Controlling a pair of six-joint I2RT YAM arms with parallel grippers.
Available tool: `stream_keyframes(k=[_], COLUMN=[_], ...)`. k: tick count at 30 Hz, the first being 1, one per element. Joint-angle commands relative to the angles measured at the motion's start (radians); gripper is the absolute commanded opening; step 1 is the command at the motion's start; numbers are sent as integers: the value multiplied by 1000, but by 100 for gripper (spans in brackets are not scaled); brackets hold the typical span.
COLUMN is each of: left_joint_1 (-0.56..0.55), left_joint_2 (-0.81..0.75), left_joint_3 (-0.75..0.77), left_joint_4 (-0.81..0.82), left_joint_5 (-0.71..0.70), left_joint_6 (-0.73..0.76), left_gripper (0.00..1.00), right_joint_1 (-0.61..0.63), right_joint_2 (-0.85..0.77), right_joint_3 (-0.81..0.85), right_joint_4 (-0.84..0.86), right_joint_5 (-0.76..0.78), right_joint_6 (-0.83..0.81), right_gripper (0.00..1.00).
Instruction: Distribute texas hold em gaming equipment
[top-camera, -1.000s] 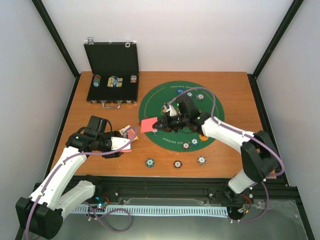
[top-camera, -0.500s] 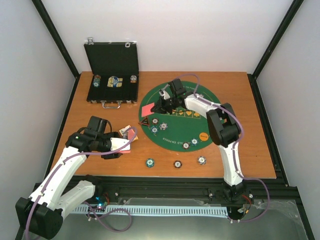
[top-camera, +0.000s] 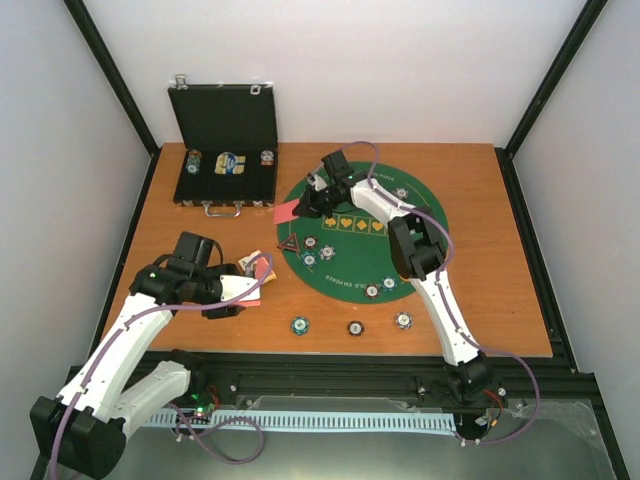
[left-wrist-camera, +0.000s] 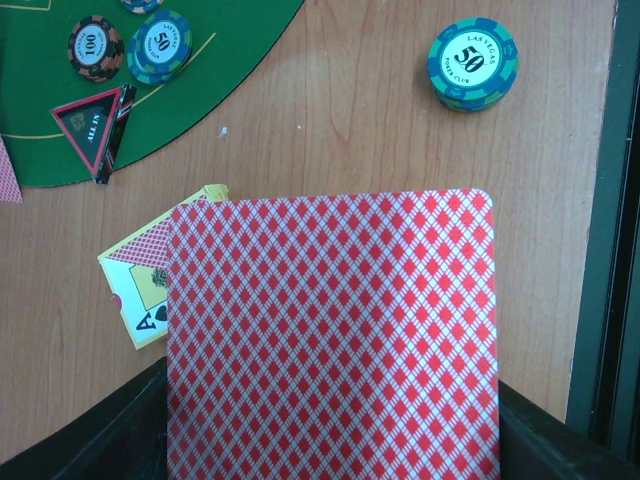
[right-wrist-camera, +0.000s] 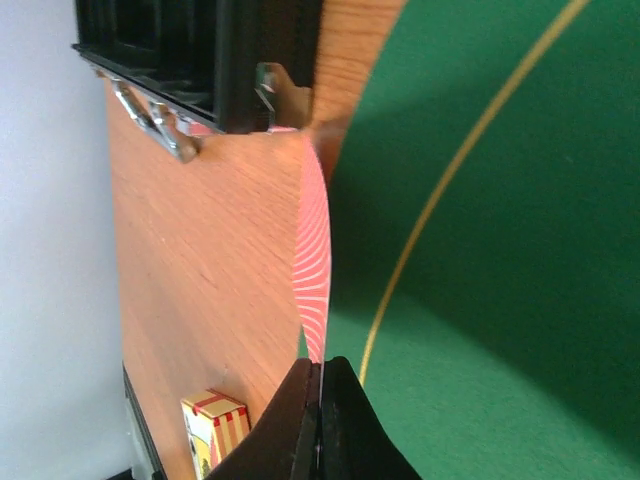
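My left gripper (top-camera: 248, 282) is shut on red-backed playing cards (left-wrist-camera: 330, 330), held over the wood left of the green mat (top-camera: 420, 225); the cards hide its fingertips in the wrist view. Under them lies a yellow card box (left-wrist-camera: 135, 290). My right gripper (right-wrist-camera: 320, 385) is shut on a single red-backed card (right-wrist-camera: 312, 265), seen edge-on over the mat's far-left rim. In the top view that card (top-camera: 284, 212) pokes out left of the right gripper (top-camera: 305, 205). A black red-edged triangle marker (top-camera: 290, 243) and striped chips (top-camera: 310, 258) lie on the mat.
The open black case (top-camera: 225, 120) stands at the back left, close to the right gripper, with chips in its tray. Three chips (top-camera: 355, 327) sit in a row on the wood near the front edge. More chips (top-camera: 380, 287) lie on the mat's near side.
The right arm has swung back and down along the mat's left side to its far-left rim, carrying the card. The left arm and its cards have not moved.
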Motion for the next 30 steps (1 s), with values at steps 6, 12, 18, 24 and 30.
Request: stream_keyframes(k=[6, 12, 18, 24, 30], left_joint_1=[-7, -7, -7, -7, -7], left_joint_2=[-31, -32, -29, -16, 4], left_joint_3=[50, 50, 58, 57, 70], left_joint_4=[-20, -24, -23, -5, 9], left_joint_5=[24, 25, 30, 32, 39], left_joint_6=[-10, -17, -30, -45, -61], left_gripper=[46, 46, 46, 42, 40], right_joint_1=[-11, -13, -12, 33, 174], right_joint_2=[15, -34, -210, -543, -825], right_joint_3=[40, 44, -85, -497, -940], right_joint_4=[-166, -213, -204, 54, 332], right_joint_5=[106, 182, 247, 202, 148], right_joint_6=[-87, -131, -154, -73, 55], right_gripper=[26, 58, 65, 74, 79])
